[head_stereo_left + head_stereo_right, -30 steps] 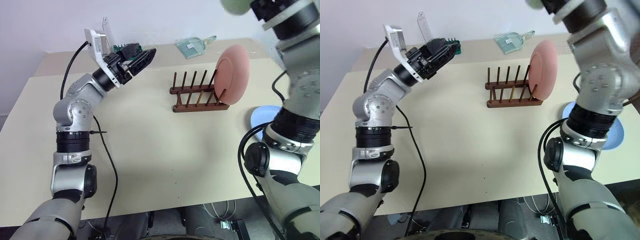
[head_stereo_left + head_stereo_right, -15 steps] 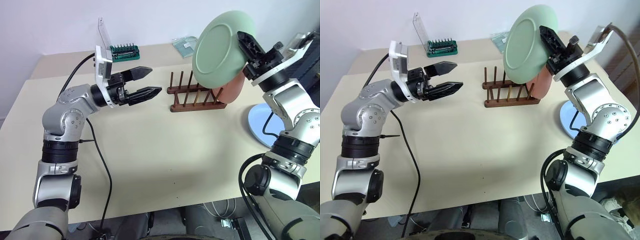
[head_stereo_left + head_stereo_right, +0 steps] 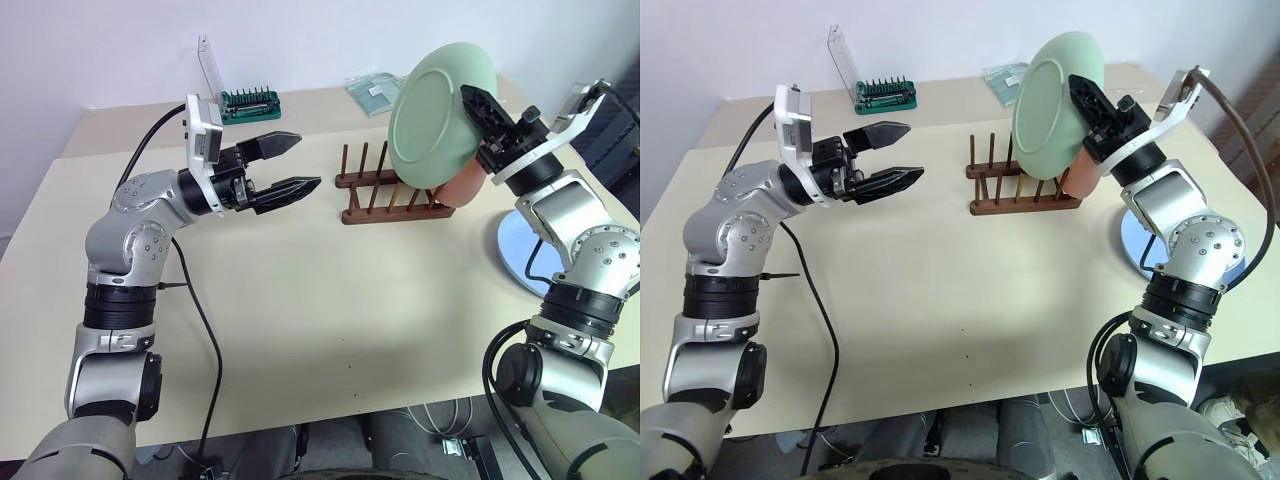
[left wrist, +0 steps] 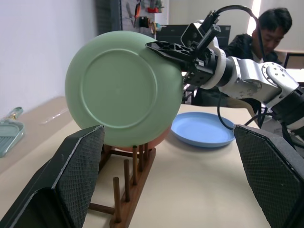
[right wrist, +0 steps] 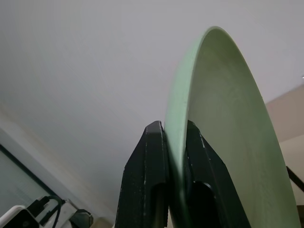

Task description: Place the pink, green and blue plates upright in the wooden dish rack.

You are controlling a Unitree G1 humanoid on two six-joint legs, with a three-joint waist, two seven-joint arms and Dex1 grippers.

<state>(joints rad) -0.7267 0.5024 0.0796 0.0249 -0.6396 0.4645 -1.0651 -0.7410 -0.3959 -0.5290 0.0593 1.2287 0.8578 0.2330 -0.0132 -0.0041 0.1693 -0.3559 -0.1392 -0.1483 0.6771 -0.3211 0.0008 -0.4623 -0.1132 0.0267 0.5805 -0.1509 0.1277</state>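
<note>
Green plate (image 3: pixel 438 110) has come lower, clamped at its rim by right gripper (image 3: pixel 482 106), above rack (image 3: pixel 385 195) holding pink plate (image 3: pixel 462 187). Left gripper (image 3: pixel 290 165) spread, empty. Blue plate (image 4: pixel 203 129) flat on table (image 3: pixel 330 290).

Readable text: none
Labels, brands: none legible on any item
Numbers, signs: none legible anywhere on the table

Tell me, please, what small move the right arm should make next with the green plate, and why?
Probably lower it edge-first into a free slot. The right pincer grips the green plate by its rim, held upright above the wooden dish rack; the pink plate already stands at the rack's right end, and the pegs beside it look free.
</note>
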